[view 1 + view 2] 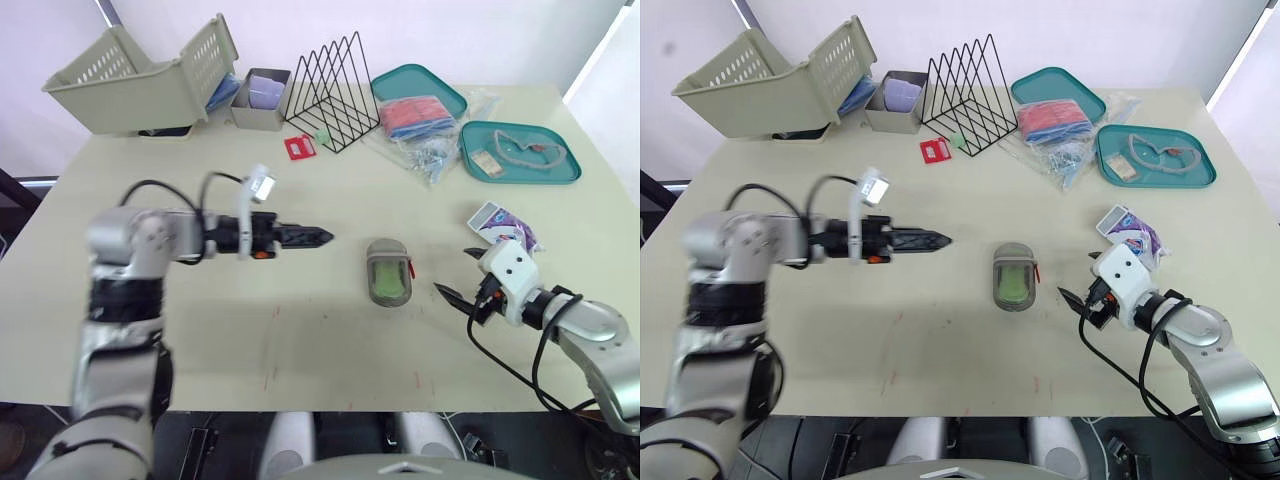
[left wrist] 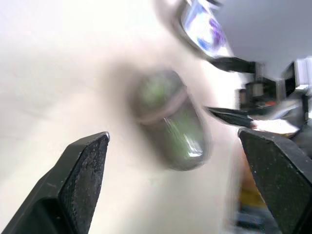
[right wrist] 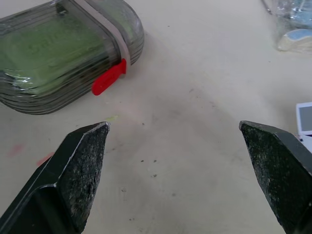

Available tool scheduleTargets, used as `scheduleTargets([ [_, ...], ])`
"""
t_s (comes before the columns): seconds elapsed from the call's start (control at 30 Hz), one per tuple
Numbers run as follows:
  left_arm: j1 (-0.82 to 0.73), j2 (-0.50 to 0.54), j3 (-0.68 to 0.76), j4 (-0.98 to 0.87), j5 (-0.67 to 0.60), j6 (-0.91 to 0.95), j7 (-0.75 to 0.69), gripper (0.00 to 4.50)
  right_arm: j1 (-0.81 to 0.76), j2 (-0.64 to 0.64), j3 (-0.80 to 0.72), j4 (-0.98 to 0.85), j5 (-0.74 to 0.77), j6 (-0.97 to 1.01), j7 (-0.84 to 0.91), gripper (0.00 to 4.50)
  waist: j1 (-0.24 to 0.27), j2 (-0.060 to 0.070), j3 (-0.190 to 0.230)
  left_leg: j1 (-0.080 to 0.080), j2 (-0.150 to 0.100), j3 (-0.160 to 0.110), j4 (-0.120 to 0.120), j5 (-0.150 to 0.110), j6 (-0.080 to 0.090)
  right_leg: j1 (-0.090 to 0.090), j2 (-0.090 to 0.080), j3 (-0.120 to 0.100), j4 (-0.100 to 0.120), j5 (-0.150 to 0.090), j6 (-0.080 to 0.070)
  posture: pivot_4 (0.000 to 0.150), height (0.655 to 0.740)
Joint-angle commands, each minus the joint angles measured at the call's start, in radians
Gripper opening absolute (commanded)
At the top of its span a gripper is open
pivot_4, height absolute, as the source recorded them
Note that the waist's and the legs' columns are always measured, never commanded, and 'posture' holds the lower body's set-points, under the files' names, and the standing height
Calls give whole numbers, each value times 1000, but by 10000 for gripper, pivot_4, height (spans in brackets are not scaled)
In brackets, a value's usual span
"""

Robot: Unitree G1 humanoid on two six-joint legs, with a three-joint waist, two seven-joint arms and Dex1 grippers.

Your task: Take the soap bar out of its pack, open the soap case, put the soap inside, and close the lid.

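Soap case [image 1: 389, 272] closed, green soap [image 3: 53, 46] dim inside — left gripper [image 1: 318, 237], right gripper [image 1: 452, 270] both spread.

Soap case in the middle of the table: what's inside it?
A green soap bar shows through the clear case. The underside of the bar is hidden.

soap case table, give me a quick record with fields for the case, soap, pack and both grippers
soap case: lying on the table between the two grippers, lid looks shut, red latch on its side
soap: green bar, visible inside the case
pack: on the table just beyond the right gripper
left gripper: fingers open, empty, apart from the case
right gripper: fingers open, empty, apart from the case
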State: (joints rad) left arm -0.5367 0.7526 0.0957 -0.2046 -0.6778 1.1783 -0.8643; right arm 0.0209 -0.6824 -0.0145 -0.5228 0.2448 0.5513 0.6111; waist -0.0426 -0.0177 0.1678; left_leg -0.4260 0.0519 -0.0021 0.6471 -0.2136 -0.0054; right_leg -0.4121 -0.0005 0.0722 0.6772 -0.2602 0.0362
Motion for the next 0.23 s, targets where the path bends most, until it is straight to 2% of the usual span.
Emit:
scheduleTargets([
  [0.03, 194, 13, 3, -183, 114, -330, -46, 44765, -12, 2, -1, 9, 1, -33, 19, 45000, 11, 0, 0, 1, -1, 1, -1, 0, 0, 1, -1, 1, 0, 0, 0, 1500, 7400],
  [0.1, 273, -10, 32, -219, 131, -376, 3, 44765, -22, 8, 4, 19, 2, -37, 22, 45000, 22, -1, 1, -2, -3, 0, 1, 0, 0, 0, -3, 0, -1, 0, 1, 1500, 7400],
  [0.23, 424, -8, -8, -295, 280, -549, 79, 44765, -14, 1, 14, 37, 7, -51, 53, 45000, 37, -4, 3, -4, -3, -2, 6, 0, 1, 0, -2, -2, 0, -2, 1, 1500, 7400],
])
